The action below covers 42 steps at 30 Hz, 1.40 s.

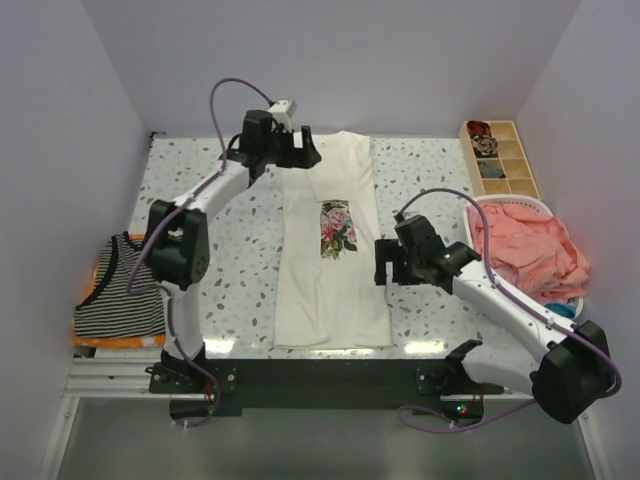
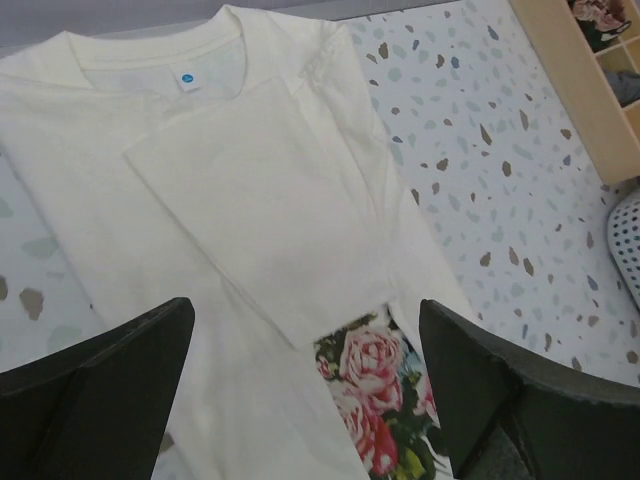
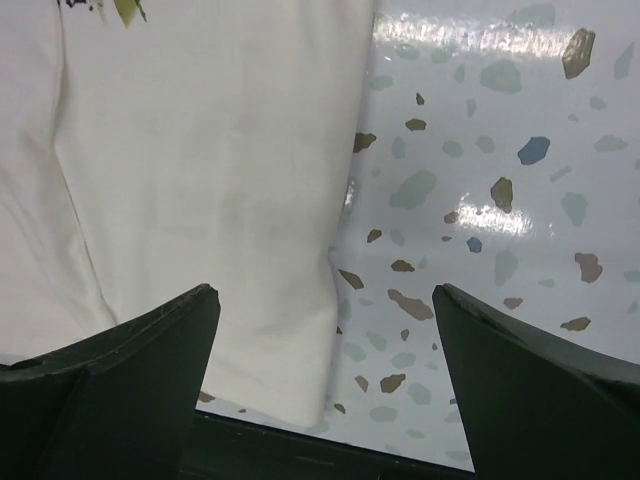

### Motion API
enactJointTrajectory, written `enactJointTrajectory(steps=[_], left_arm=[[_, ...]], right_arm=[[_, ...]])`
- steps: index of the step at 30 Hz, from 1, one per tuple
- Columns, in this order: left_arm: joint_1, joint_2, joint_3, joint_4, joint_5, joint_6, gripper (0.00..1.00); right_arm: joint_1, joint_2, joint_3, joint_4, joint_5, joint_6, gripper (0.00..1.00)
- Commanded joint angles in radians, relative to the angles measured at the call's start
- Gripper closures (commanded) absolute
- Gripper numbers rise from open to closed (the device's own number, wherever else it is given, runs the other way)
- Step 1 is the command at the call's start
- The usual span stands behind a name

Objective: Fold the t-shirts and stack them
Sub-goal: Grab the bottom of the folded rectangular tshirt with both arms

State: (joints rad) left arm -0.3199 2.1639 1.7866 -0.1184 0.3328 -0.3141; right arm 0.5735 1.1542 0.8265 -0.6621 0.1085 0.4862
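The cream t-shirt (image 1: 330,250) lies in a long folded strip on the desk (image 1: 240,240). It is light, limp cloth that will likely sag, so it is best pinched at its corners. The left gripper (image 2: 308,340) over the collar and the right gripper (image 3: 325,330) beside the shirt's right edge both gape empty.

Left arm (image 1: 212,188) and right arm (image 1: 500,295): white links, bulky black joints, black bases. A purple cable (image 1: 232,88) loops along each (thin, glossy). Fingers (image 2: 100,390) are matte black wedges. A small white camera block (image 1: 283,110) tops the left wrist.
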Motion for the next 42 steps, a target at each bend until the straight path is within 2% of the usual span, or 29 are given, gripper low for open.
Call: enactJointTrajectory(steps=[1, 2, 4, 5, 9, 12, 16, 19, 25, 30, 35, 42], left_arm=[[-0.005, -0.381, -0.435, 0.103, -0.064, -0.037, 0.0], [-0.017, -0.498, -0.52, 0.102, -0.06, -0.068, 0.0], [-0.034, -0.609, -0.739, 0.102, -0.057, -0.095, 0.0], [-0.057, -0.718, -0.804, 0.094, -0.069, -0.129, 0.0], [-0.128, -0.991, -1.094, 0.01, -0.129, -0.244, 0.0], [-0.169, -1.194, -1.191, -0.12, -0.184, -0.348, 0.01], [-0.189, -1.447, -1.277, -0.321, -0.193, -0.468, 0.08], [-0.191, -1.567, -1.345, -0.426, -0.175, -0.531, 0.11], [-0.191, -1.706, -1.437, -0.529, -0.089, -0.612, 0.16], [-0.191, -1.759, -1.466, -0.61, -0.061, -0.64, 0.19], [-0.191, -1.733, -1.461, -0.632, -0.063, -0.635, 0.23], [-0.205, -1.626, -1.458, -0.564, -0.112, -0.646, 0.29]], right_arm=[[-0.009, -0.031, -0.081, -0.002, -0.041, 0.067, 0.07], [-0.009, -0.046, -0.117, 0.012, -0.076, 0.086, 0.07], [-0.012, -0.062, -0.167, 0.025, -0.107, 0.1, 0.08], [-0.012, -0.065, -0.177, 0.03, -0.127, 0.104, 0.08], [-0.014, -0.111, -0.214, 0.019, -0.162, 0.118, 0.09], [-0.015, -0.136, -0.216, -0.007, -0.185, 0.121, 0.09], [-0.014, -0.168, -0.242, -0.025, -0.251, 0.133, 0.09], [-0.014, -0.175, -0.283, -0.018, -0.314, 0.144, 0.09], [-0.014, -0.203, -0.342, -0.016, -0.345, 0.167, 0.12], [-0.014, -0.218, -0.372, -0.016, -0.352, 0.183, 0.12], [-0.015, -0.208, -0.398, 0.001, -0.355, 0.187, 0.12], [-0.015, -0.149, -0.394, 0.068, -0.346, 0.184, 0.12]])
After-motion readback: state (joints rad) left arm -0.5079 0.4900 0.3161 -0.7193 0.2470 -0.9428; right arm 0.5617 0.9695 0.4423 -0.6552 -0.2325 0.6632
